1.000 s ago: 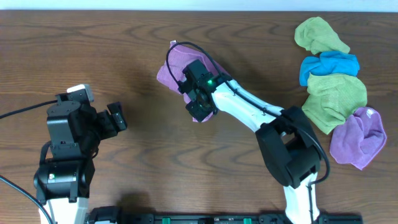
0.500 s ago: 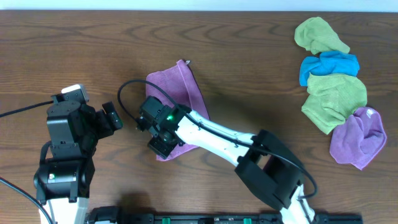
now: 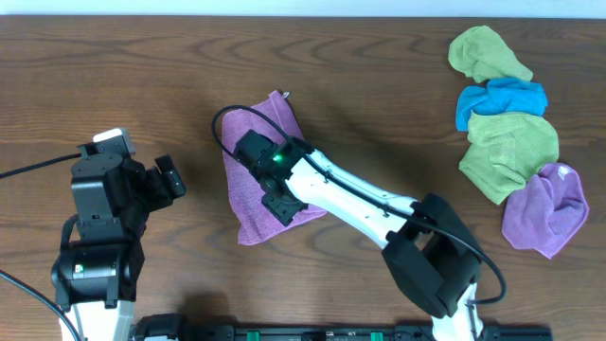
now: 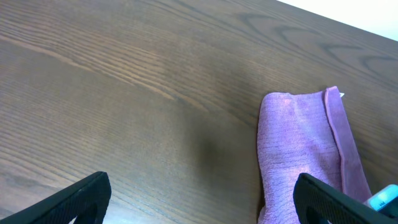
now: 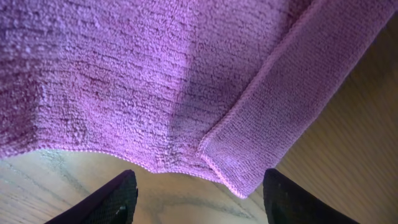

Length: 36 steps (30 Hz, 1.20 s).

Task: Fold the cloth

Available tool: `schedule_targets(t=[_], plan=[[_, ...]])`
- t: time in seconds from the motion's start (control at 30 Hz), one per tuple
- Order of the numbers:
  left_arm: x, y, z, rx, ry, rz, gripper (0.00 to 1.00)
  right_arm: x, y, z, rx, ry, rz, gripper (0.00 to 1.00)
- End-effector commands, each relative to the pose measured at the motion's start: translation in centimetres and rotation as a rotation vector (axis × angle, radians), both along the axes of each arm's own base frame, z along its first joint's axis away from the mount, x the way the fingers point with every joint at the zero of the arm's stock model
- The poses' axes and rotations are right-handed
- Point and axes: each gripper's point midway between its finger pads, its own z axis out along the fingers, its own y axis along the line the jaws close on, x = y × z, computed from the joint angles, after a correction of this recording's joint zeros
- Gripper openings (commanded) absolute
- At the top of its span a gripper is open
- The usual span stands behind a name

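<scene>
The mauve cloth (image 3: 254, 180) lies flat on the table as a folded, elongated shape, with a small white tag (image 3: 287, 94) at its far corner. My right gripper (image 3: 282, 202) hovers over the cloth's near right part. In the right wrist view the cloth (image 5: 174, 81) fills the upper frame with a folded hem edge. The right gripper (image 5: 199, 202) is open there, with bare table between its fingers (image 5: 106, 202). My left gripper (image 3: 171, 179) stands open to the left of the cloth. In its wrist view the left gripper (image 4: 208, 202) is empty and the cloth (image 4: 298, 149) lies by its right finger.
At the right side of the table lies a row of crumpled cloths: a green cloth (image 3: 488, 54), a blue cloth (image 3: 502, 102), another green cloth (image 3: 508, 152) and a lavender cloth (image 3: 546, 210). The right arm's cable loops above the mauve cloth.
My right gripper carried the bunched cloth leftwards and towards the front, opened and let it go, then drew back a little to the right. The cloth now lies flat. The left arm barely moved.
</scene>
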Motion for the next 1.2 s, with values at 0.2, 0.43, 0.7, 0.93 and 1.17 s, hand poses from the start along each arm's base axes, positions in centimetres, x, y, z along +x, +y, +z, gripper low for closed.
schedule_targets(t=[0.2,0.43,0.7,0.93,1.17], plan=[[0.1,0.5,1.2,0.020,-0.025,0.018,0.95,0.5,-2.3,-1.7,-0.045,-0.043,-0.064,0.61],[0.1,0.5,1.2,0.019,-0.026,0.016,0.95,2.7,-2.5,-2.0,0.003,-0.083,-0.112,0.53],[0.1,0.5,1.2,0.019,-0.026,0.016,0.95,3.4,-2.8,-2.6,0.013,-0.073,-0.134,0.47],[0.1,0.5,1.1,0.019,-0.025,0.017,0.95,2.6,-2.0,-2.8,0.055,-0.025,-0.130,0.47],[0.1,0.5,1.1,0.019,-0.024,0.016,0.95,2.5,-2.2,-3.5,0.045,-0.016,-0.130,0.47]])
